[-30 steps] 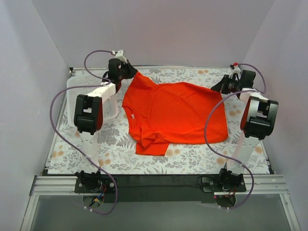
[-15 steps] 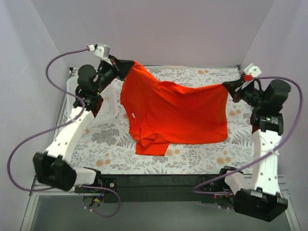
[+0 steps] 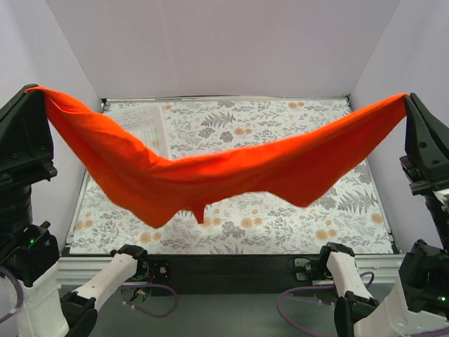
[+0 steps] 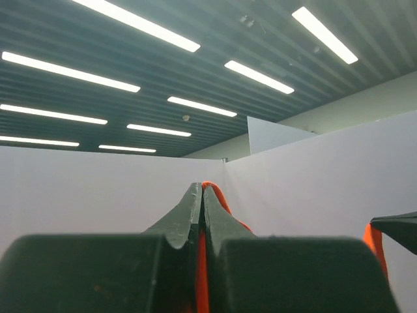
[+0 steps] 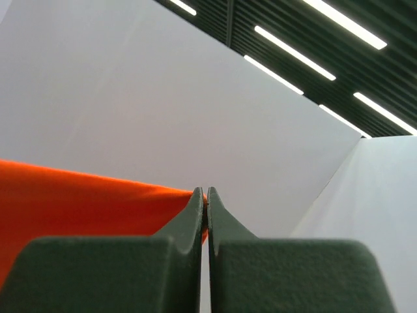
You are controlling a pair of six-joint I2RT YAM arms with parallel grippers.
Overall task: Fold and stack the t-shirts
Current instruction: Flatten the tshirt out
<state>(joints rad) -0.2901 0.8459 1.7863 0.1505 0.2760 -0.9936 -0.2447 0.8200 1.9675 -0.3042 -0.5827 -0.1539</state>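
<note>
One bright orange-red t-shirt [image 3: 231, 172] hangs stretched in the air between my two grippers, sagging in the middle above the floral table. My left gripper [image 3: 34, 91] is shut on its left end, high at the left edge of the top view. My right gripper [image 3: 409, 98] is shut on its right end, high at the right edge. In the left wrist view the fabric [image 4: 201, 261] shows pinched between the shut fingers [image 4: 182, 218]. In the right wrist view the shirt [image 5: 78, 202] runs off left from the shut gripper [image 5: 206, 195].
The floral tablecloth [image 3: 280, 119] lies under the hanging shirt. A white perforated basket [image 3: 151, 126] stands at the back left of the table. White walls close in the back and both sides.
Both arms have risen sharply toward the camera, lifting the shirt wholly off the table. The shirt went from lying mostly flat to hanging stretched between the grippers.
</note>
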